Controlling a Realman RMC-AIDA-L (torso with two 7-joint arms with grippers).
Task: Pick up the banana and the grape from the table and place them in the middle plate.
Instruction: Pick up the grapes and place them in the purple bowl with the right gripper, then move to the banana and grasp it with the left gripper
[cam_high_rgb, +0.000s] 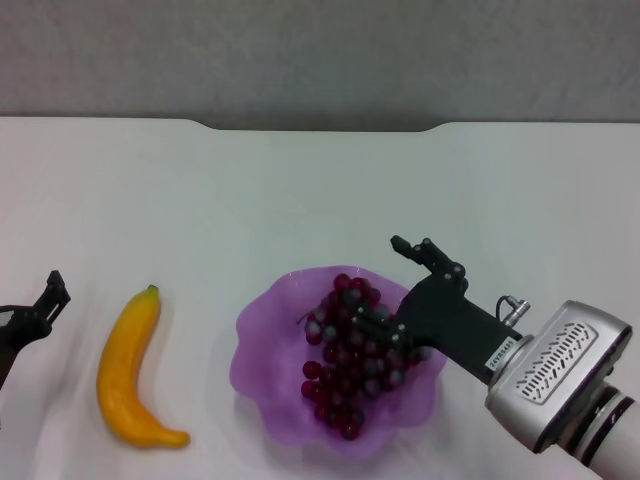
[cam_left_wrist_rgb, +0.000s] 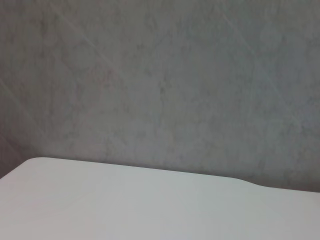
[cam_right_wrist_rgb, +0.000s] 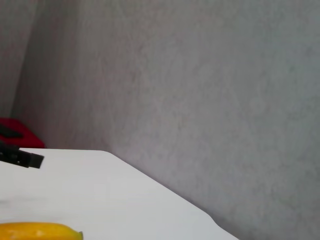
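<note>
The banana (cam_high_rgb: 135, 370) lies on the white table (cam_high_rgb: 300, 190) to the left of the purple scalloped plate (cam_high_rgb: 262, 352). Its end also shows in the right wrist view (cam_right_wrist_rgb: 40, 231). The grape bunch (cam_high_rgb: 345, 375) lies inside the plate. My right gripper (cam_high_rgb: 383, 283) is open just over the plate's right half. One finger sits over the top of the bunch and the other points towards the far side. My left gripper (cam_high_rgb: 48, 298) is at the table's left edge, left of the banana and apart from it.
The table's far edge meets a grey wall (cam_high_rgb: 320, 60). The left wrist view shows only the bare tabletop (cam_left_wrist_rgb: 150, 205) and the wall. In the right wrist view a red object (cam_right_wrist_rgb: 15, 132) sits beyond the table, behind the left gripper (cam_right_wrist_rgb: 22, 158).
</note>
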